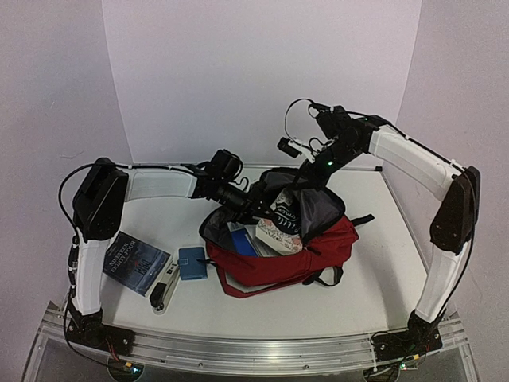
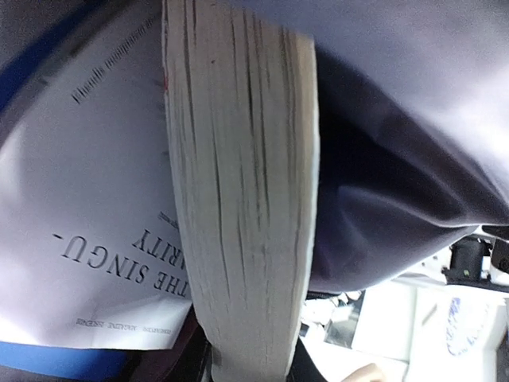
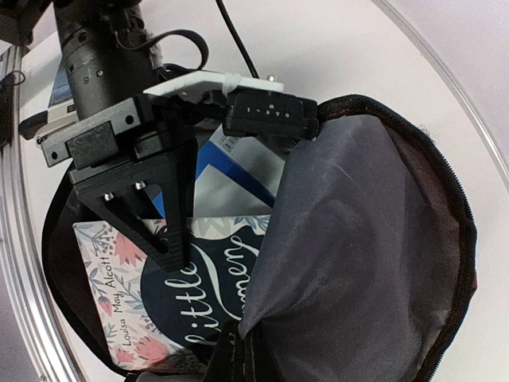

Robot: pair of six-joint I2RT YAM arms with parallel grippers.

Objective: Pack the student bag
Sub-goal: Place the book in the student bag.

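Observation:
The student bag (image 1: 318, 251), dark red with grey lining (image 3: 358, 255), lies open at mid-table. My right gripper (image 1: 306, 171) is shut on the bag's upper flap and holds it raised; the fabric bunches at its jaws (image 3: 242, 358). My left gripper (image 1: 258, 208) reaches into the mouth, shut on a thick floral "Little Women" book (image 1: 282, 223). The page edge of that book (image 2: 242, 199) fills the left wrist view. One left finger (image 3: 173, 231) lies on the book's cover (image 3: 151, 310). A white and blue book (image 2: 87, 207) stands beside it inside the bag.
Left of the bag, a dark blue book (image 1: 137, 262), a small blue square item (image 1: 192, 263) and a black and white stapler-like object (image 1: 165, 292) lie on the white table. A metal rail (image 1: 254, 346) runs along the near edge.

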